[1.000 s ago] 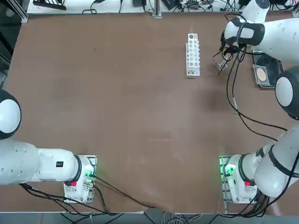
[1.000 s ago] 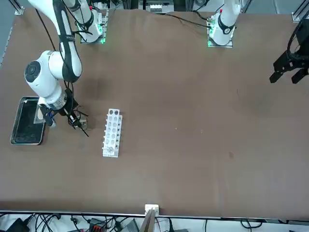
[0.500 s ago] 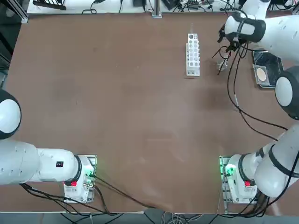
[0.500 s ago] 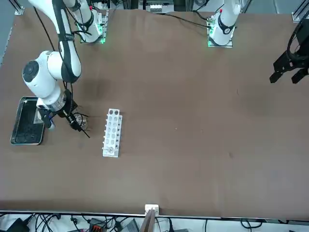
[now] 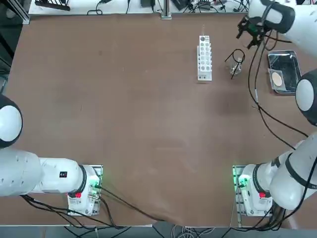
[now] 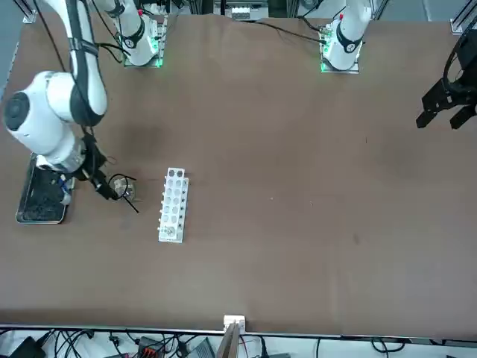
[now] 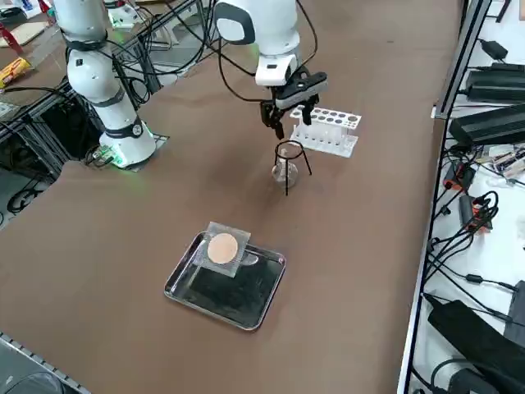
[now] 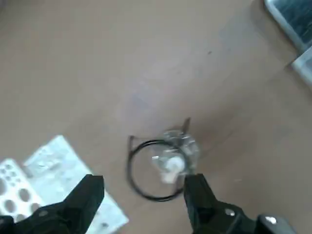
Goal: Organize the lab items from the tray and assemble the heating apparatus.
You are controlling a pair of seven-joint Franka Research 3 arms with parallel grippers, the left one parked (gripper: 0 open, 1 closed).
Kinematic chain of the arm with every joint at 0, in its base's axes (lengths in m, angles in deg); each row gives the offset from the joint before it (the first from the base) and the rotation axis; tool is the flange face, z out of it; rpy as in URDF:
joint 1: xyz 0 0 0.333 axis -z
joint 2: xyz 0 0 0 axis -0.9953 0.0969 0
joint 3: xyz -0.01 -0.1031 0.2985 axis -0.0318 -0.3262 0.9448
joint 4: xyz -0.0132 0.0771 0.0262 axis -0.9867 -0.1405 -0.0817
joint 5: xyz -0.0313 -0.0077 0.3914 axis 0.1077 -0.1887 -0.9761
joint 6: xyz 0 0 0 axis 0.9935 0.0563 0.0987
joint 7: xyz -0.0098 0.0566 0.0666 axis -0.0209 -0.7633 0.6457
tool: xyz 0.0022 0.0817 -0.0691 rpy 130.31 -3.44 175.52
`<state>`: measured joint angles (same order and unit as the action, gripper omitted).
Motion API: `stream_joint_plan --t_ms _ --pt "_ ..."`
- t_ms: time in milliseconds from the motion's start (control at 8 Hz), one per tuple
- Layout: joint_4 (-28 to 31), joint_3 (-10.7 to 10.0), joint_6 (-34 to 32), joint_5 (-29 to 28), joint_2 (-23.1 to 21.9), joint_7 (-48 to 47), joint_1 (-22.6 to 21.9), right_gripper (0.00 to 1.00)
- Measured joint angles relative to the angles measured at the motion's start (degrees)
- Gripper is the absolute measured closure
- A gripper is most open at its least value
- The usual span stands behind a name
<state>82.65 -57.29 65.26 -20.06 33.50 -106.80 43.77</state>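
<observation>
in the right side view, nearest to the camera, the tray (image 7: 256, 308) lies in the lower middle of the frame, and the round tan disc (image 7: 222, 249) on its square mesh is not yet taken out: it rests at the tray's far left corner, with the mesh partly over the rim. the rest of the tray's dark bottom looks bare, as far as i can see. a little farther, near the middle of the frame, the black wire stand (image 7: 289, 164) stands upright on the table (image 7: 148, 238) with the tiny clear glass burner (image 7: 284, 171) inside its ring, so i judge this part of the heating apparatus as placed. the right gripper (image 7: 293, 110) hangs just above the stand, in the upper middle of the frame, with its jaws spread wide and nothing between them; the wrist view shows both fingers (image 8: 81, 197) apart from the ring. behind it, the white rack (image 7: 327, 131) lies just beside the stand, well apart from the tray. whether a thin clear tube is in the rack i cannot tell from these pictures. what is left, in my judgement, is to bring the disc with its mesh from the tray and lay it on top of the stand's ring, above the burner. the mesh is thin and flat, so the grasp at its edge may ask some care.
</observation>
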Motion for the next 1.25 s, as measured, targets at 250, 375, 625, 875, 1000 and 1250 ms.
stream_joint_plan --t_ms 250,375,625,875,1000,1250 --pt "0.18 -4.74 -2.69 7.19 -0.41 9.96 0.32 0.00" --pt "0.57 -6.57 -2.90 11.23 -0.38 14.58 0.77 0.00" --pt "1.83 -7.89 -2.04 15.48 0.45 24.57 4.16 0.00" --pt "5.72 -7.96 5.68 17.41 3.65 30.48 6.66 0.00" --pt "8.52 -7.87 11.03 17.72 6.18 31.32 6.68 0.00" --pt "11.00 -7.23 16.15 17.85 12.43 31.62 6.29 0.00"
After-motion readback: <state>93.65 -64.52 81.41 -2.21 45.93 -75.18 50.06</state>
